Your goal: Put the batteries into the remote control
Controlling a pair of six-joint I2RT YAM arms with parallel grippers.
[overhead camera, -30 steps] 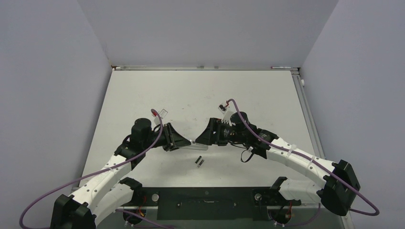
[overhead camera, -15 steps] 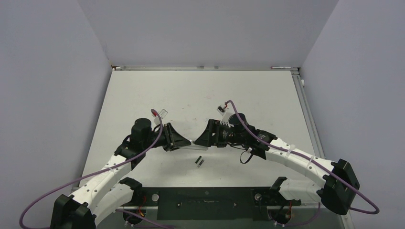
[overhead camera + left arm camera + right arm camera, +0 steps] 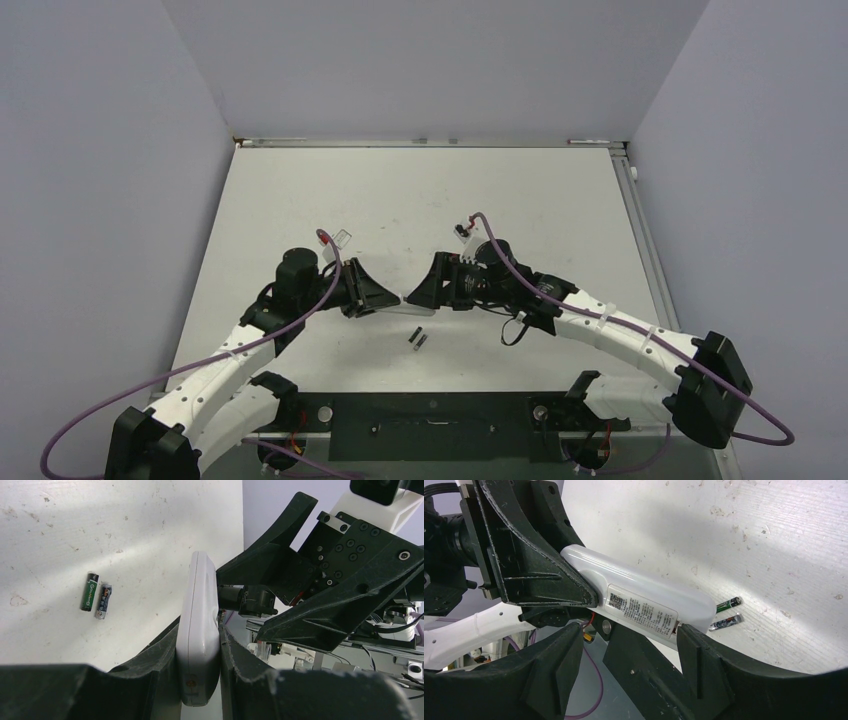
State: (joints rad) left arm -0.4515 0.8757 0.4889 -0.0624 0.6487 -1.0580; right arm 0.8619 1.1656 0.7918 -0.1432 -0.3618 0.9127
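The remote control (image 3: 199, 630), a slim white plastic bar with rounded corners and a smooth, slightly glossy shell, is held clear of the table at its near middle, turned on edge between the two arms. One face carries a printed label (image 3: 641, 607) of fine grey text with a small square code. The left gripper (image 3: 378, 296) is clamped on one end of it, its black, rough-edged fingers (image 3: 150, 670) pressed against both broad faces. The right gripper (image 3: 629, 630) faces it from the other side with its jaws spread wide about the remote's free end; whether they touch the shell cannot be told.

Two batteries (image 3: 418, 339) lie on the table just below the meeting grippers, side by side and nearly parallel, apart from the remote. Both are thin cylinders with metal ends: one (image 3: 90, 591) wears a green-and-black wrap, the other (image 3: 104, 601) a darker wrap with blue.

The table (image 3: 500, 190) is a flat white surface, scuffed and flecked with small dark marks. Two white-and-black arms reach in from the near edge, each trailing one purple cable (image 3: 590, 300).
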